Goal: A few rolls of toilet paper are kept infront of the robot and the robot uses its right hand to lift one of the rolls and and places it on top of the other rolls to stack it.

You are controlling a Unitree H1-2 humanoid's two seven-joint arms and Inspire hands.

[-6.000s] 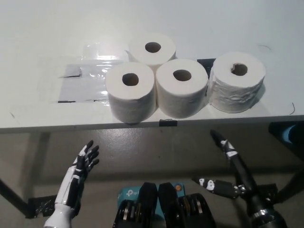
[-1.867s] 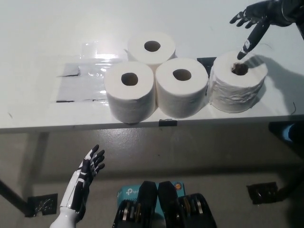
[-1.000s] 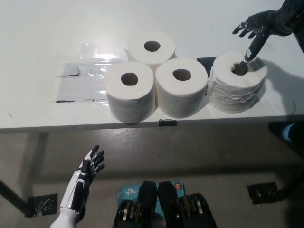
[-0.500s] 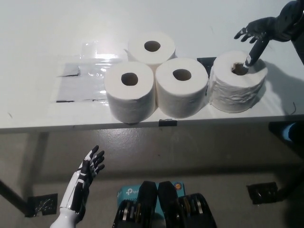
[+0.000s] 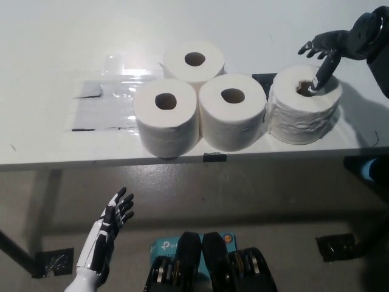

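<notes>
Several white toilet paper rolls stand upright on the white table (image 5: pixel 48 48). Three form a cluster: a back roll (image 5: pixel 194 61), a front left roll (image 5: pixel 167 115) and a front middle roll (image 5: pixel 233 111). A more crumpled roll (image 5: pixel 302 112) stands apart at the right. My black right hand (image 5: pixel 328 48) hovers over this right roll, fingers spread, with one finger reaching down into its core hole. It does not hold the roll. My white left hand (image 5: pixel 104 234) rests open below the table edge at the lower left.
Clear plastic sheeting and grey tape (image 5: pixel 103 103) lie on the table left of the rolls. A black mark (image 5: pixel 263 79) shows between the middle and right rolls. The table's front edge (image 5: pixel 182 159) runs just before the rolls.
My right hand has come up from below the table to above the right roll, then lowered, and one finger now dips into the roll's core. The rolls have not moved.
</notes>
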